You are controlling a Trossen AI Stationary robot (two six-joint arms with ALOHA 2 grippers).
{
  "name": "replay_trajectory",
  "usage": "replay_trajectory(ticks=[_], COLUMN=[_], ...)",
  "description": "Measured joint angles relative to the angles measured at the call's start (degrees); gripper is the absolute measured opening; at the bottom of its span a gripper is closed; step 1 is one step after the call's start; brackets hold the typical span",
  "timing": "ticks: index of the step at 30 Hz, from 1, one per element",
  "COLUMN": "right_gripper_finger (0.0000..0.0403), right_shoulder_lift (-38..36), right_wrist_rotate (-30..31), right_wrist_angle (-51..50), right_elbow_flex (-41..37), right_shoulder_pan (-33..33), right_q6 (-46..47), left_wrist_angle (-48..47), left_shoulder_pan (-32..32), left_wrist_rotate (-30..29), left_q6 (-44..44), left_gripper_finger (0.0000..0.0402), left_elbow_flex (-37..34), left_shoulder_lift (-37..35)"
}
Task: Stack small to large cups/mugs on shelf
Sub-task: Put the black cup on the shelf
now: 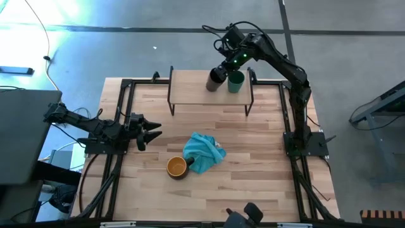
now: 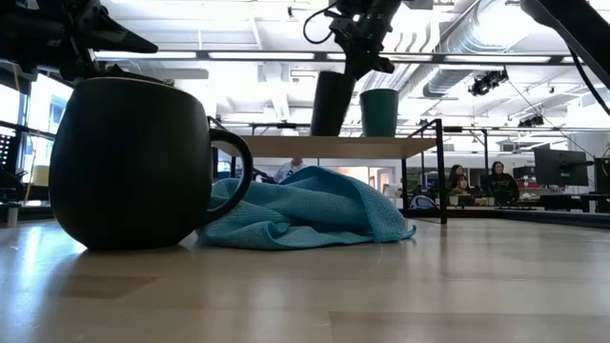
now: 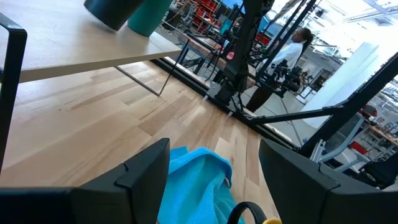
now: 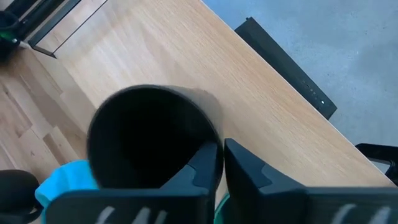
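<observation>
- Three cups in play: black cup (image 1: pixel 216 79) and green cup (image 1: pixel 236 82) are both up on the shelf (image 1: pixel 190 88), right next to each other, black one on the 9 o'clock side of the green one in the overhead shot.
- Right gripper (image 1: pixel 223 71) has its jaws pinched shut on the black cup's rim, one finger inside and one outside. From table level the cup looks tilted, leaning toward the green one.
- Green cup stands upright, nothing holding it.
- Dark mug (image 1: pixel 178 167), yellow-orange inside, sits down on the bench (image 1: pixel 253 164) toward 6 o'clock, handle touching the teal cloth (image 1: pixel 204 152) bunched up at its 3 o'clock side.
- Left gripper (image 1: pixel 150 131) is parked well above the bench top at the 9 o'clock edge of the bench, jaws spread wide with nothing in them, pointed at the cloth.
- Some people visible way back in the room behind the bench.
</observation>
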Motion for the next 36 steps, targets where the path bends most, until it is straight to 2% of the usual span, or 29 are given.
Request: replay_trajectory(ticks=[7,36], right_gripper_finger=[0.0062,0.0064], right_shoulder_lift=[0.0,2.4], right_wrist_rotate=[0.2,-1.2], right_wrist_angle=[0.4,2.2], right_elbow_flex=[0.0,0.0], right_shoulder_pan=[-0.1,0.0], right_q6=[1.0,0.1], left_wrist_angle=[0.0,-1.4], left_shoulder_pan=[0.0,0.0], left_wrist_rotate=[0.0,0.0], left_q6=[0.0,0.0], left_gripper_finger=[0.0237,0.0237], left_elbow_flex=[0.0,0.0], left_shoulder_lift=[0.0,0.0])
